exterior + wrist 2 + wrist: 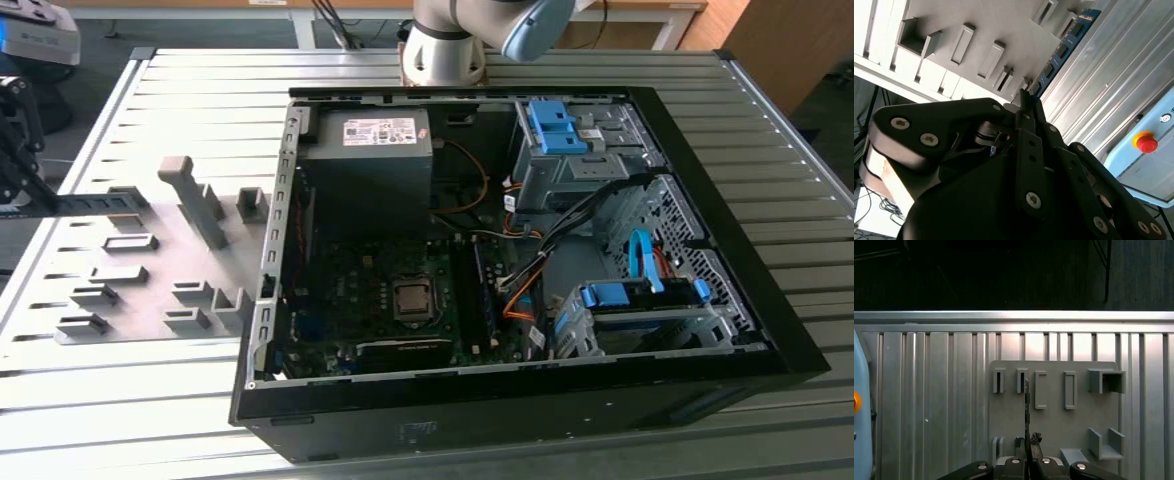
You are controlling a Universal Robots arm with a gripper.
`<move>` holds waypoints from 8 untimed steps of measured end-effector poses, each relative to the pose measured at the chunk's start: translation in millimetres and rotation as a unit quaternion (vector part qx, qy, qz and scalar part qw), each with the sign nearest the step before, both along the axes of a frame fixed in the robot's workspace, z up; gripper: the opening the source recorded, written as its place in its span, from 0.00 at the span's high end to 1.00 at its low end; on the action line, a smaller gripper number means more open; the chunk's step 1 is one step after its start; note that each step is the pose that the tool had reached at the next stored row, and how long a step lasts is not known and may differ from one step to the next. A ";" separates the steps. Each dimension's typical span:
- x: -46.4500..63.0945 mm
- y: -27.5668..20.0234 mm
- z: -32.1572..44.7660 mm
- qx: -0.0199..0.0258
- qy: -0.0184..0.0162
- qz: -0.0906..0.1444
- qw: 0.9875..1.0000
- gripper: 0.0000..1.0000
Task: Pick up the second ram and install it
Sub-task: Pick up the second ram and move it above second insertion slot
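Lighting: bright, even light; glare along table slats; computer case interior dim; my gripper dark, in shadow

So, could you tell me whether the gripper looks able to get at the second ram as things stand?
Most likely yes: in the second wrist view the gripper appears shut on the near end of the second ram, and nothing lies between them.

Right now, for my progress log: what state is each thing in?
hand, shut on the second ram
second ram, held edge-on, outside the computer case, not installed
computer case, lying flat, side open
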State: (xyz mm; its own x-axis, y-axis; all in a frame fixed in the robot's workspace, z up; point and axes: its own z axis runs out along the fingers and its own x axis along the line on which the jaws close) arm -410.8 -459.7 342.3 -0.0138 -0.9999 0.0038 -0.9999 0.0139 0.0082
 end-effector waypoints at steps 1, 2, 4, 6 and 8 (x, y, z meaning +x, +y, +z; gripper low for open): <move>0.0 0.0 2.0 0.000 0.000 0.000 1.000 0.85; 0.0 0.0 3.8 0.000 0.000 0.000 1.000 0.85; 0.0 0.0 7.2 0.000 0.000 0.000 1.000 0.85; 0.0 0.0 10.2 0.000 0.000 0.000 1.000 0.85; 0.0 0.0 13.0 0.000 0.000 0.000 1.000 0.85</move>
State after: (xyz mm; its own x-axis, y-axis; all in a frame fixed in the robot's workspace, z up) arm -410.8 -459.7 355.3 -0.0138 -0.9999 0.0038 -0.9999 0.0139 0.0083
